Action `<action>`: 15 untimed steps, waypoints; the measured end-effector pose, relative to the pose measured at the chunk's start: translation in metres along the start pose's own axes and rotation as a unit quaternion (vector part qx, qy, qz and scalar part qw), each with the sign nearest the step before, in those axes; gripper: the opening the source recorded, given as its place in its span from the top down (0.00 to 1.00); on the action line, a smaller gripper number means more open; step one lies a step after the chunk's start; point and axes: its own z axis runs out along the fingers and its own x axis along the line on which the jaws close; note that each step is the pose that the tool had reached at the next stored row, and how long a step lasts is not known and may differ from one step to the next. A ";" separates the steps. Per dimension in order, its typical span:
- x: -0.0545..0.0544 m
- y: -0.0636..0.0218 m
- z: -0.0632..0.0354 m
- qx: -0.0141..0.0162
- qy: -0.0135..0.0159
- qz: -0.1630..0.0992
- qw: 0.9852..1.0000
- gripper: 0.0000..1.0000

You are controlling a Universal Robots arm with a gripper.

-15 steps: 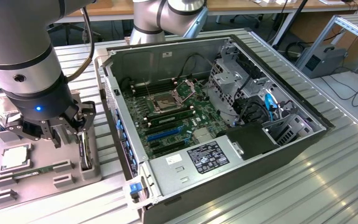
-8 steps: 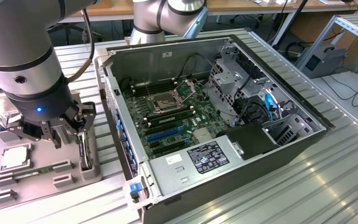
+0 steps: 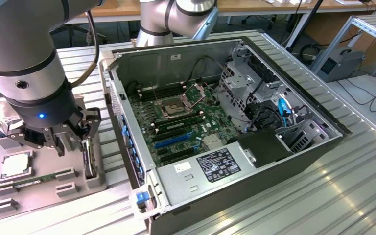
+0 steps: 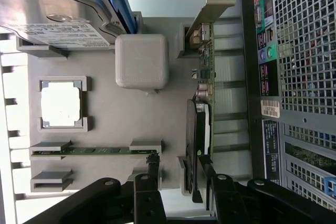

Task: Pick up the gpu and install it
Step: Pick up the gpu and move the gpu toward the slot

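Observation:
The gpu (image 3: 91, 157) stands on its long edge in a slot at the side of the grey fixture tray (image 3: 57, 174) nearest the PC case. In the wrist view the gpu (image 4: 206, 77) is a thin green-edged board with a dark cooler and a pale metal bracket at its far end. My gripper (image 3: 74, 141) hangs open just above the tray. Its dark fingers (image 4: 152, 179) stand apart, one over the tray beside the card and the other close against the card's near end. Nothing is held.
The tray (image 4: 131, 124) also carries a silver hard drive (image 4: 52, 9), a CPU (image 4: 62, 103), a RAM stick (image 4: 94, 151) and a grey block (image 4: 142, 60). The open PC case (image 3: 253, 161) lies at the exterior view's right, with its motherboard (image 3: 181, 125) exposed.

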 end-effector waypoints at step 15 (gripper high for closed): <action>0.000 -0.0002 0.0035 0.000 0.000 0.000 1.000 0.58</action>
